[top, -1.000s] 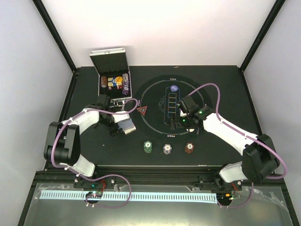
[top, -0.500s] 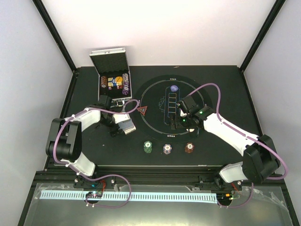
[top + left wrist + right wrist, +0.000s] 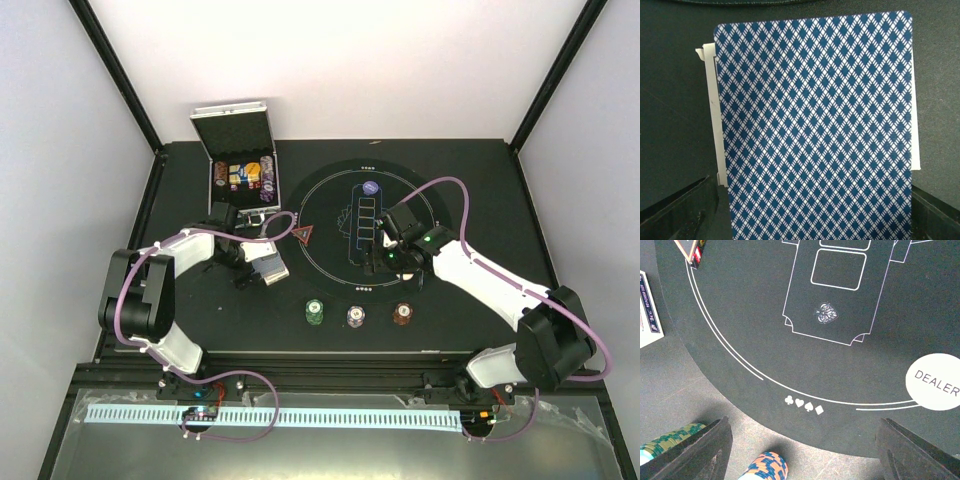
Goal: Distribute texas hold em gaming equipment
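Card deck (image 3: 272, 265) lies left of centre in the top view, same spot as a second ago. Left gripper (image 3: 254, 269) sits at the deck's left end. The left arm's elbow has swung slightly toward the deck since then; the wrist has barely shifted.

Left wrist view: top card (image 3: 815, 130), blue diamond back, fills the frame, with white card edges poking out from under it on both sides. The fingers (image 3: 680, 212) stand wide at the bottom corners, flanking the card. Can't tell if they actually press on it.

Right gripper (image 3: 392, 258) hangs over the lower right of the round mat (image 3: 330, 265), practically where it was. Its jaws are wide with nothing between them.

Three stacks sit in a row just below the mat, unmoved:
- green chip stack (image 3: 316, 313)
- middle chip stack (image 3: 356, 316), pale on top, orange-and-blue striped edge in the right wrist view
- brown-red chip stack (image 3: 402, 313)

Containers:
- Silver case (image 3: 232, 125), upper left of the table (image 3: 480, 180), is open with its lid upright. The tray holds loose chips, brown-orange and white-purple, the rest too small to identify.
- The mat carries the blue button (image 3: 371, 187) near its top, the red triangle token (image 3: 302, 236) at its left rim, and the white DEALER button (image 3: 935, 382) on the printed ring at its lower edge.
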